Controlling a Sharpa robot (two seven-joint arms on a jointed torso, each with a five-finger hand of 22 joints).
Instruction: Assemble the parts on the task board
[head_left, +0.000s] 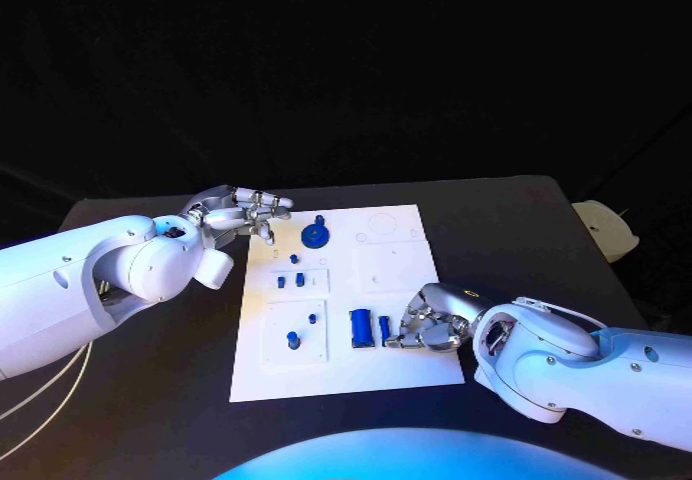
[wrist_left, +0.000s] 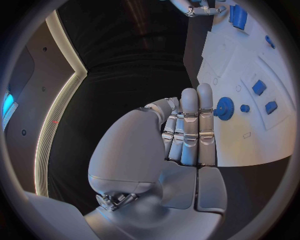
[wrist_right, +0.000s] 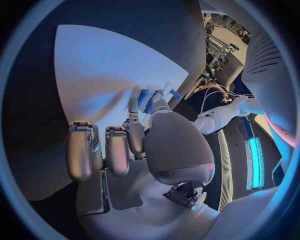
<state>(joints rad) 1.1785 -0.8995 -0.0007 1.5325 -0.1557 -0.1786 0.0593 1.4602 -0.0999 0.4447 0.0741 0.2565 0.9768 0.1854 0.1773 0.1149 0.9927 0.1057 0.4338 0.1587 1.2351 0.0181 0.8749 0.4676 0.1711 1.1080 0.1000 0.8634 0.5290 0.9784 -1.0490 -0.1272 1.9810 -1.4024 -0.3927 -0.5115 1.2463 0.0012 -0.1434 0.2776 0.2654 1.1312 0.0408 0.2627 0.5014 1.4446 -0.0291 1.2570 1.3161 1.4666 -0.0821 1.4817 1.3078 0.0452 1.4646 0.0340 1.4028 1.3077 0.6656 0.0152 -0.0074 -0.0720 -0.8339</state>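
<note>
Head view: no legible writing on task board (head_left: 397, 300) or parts (head_left: 362, 328).

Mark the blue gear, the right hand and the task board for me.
blue gear (head_left: 316, 236), head view, its toothed disc.
right hand (head_left: 426, 325), head view, its knuckles.
task board (head_left: 404, 265), head view, bare white surface.

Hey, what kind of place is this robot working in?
Probably a robotics lab or demo cell. A white task board with small blue parts lies on a black table against a dark backdrop, and the right wrist view shows equipment racks and cables nearby.
</note>
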